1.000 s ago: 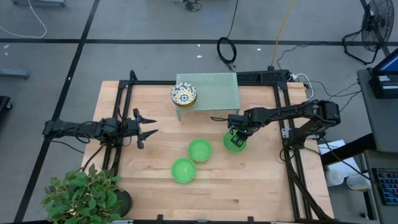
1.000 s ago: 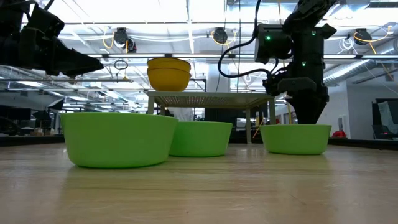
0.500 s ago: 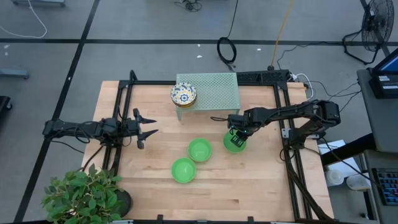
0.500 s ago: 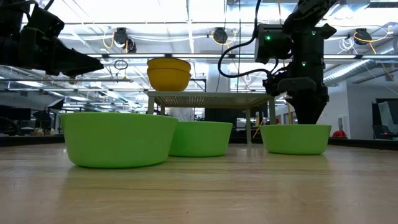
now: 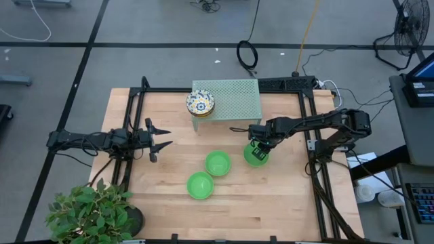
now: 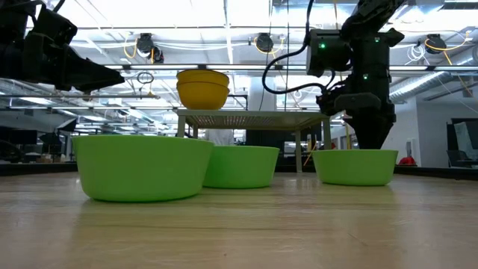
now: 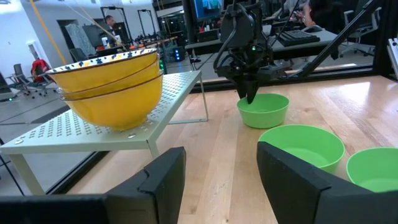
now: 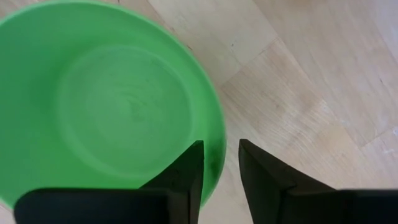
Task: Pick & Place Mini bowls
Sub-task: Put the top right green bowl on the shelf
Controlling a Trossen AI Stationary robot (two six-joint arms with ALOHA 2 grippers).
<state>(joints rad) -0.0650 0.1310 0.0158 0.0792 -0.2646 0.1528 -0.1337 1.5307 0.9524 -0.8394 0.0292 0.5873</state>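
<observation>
In the high view, three green bowls are sitting on the wooden table (image 5: 169, 196): one near the front (image 5: 200, 185), one just behind it (image 5: 218, 163), and a third (image 5: 253, 156) to the right, under the right gripper (image 5: 256, 153). A stack of patterned bowls (image 5: 200, 103) is resting on the left end of the pale green mesh rack (image 5: 234, 98). The left gripper (image 5: 163, 139) is hanging over the table's left part, well apart from all the bowls, its fingers spread. A potted plant (image 5: 91, 210) is standing at the front left corner.

In the low view, the three green bowls are lining up across the table, and the right arm is reaching down into the rightmost one (image 6: 355, 166). The stacked bowls (image 6: 202, 88) are showing yellow sides on the rack (image 6: 254, 116).

In the left wrist view, the left gripper's fingers (image 7: 165, 177) are standing wide apart with nothing between them.

In the right wrist view, the right gripper's fingers (image 8: 189, 171) are straddling the green bowl's rim (image 8: 214, 146), one inside and one outside, a narrow gap remaining between them.
</observation>
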